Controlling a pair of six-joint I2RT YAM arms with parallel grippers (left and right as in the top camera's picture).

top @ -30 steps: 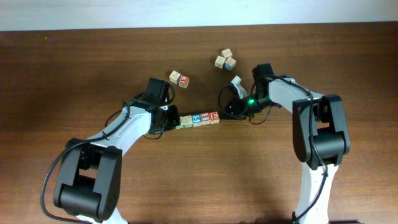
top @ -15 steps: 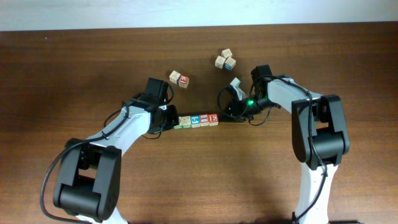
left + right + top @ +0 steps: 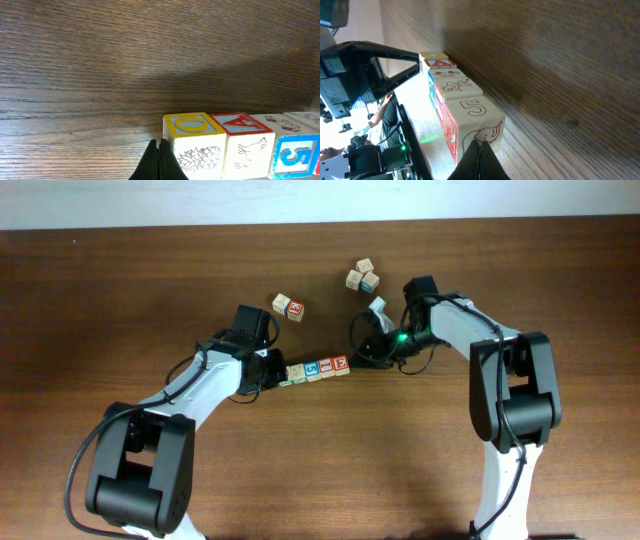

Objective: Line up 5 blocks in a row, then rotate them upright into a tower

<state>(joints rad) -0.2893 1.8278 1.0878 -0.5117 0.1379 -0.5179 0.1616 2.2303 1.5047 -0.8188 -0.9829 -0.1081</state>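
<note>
On my overhead feed the 5 blocks (image 3: 317, 369) lie joined as one line near the middle of the table (image 3: 110, 290). The line's right end is angled slightly farther away than its left.

My left arm (image 3: 205, 385) stretches from the near left corner up and to the right, held low, and puts the left gripper (image 3: 274, 370) at the line's left end. Through the left wrist camera its fingers (image 3: 156, 162) are pressed together on nothing, their tip right at the yellow-marked end block (image 3: 192, 142).

My right arm (image 3: 470, 330) rises from the near right, then folds back leftward, and the right gripper (image 3: 360, 358) sits at the line's right end. Its fingers (image 3: 480, 162) are likewise closed and empty, with the tip at the elephant face of the end block (image 3: 475, 122).

A pair of cubes (image 3: 288, 306) and a cluster of three (image 3: 362, 276) lie farther back, apart from the line.
</note>
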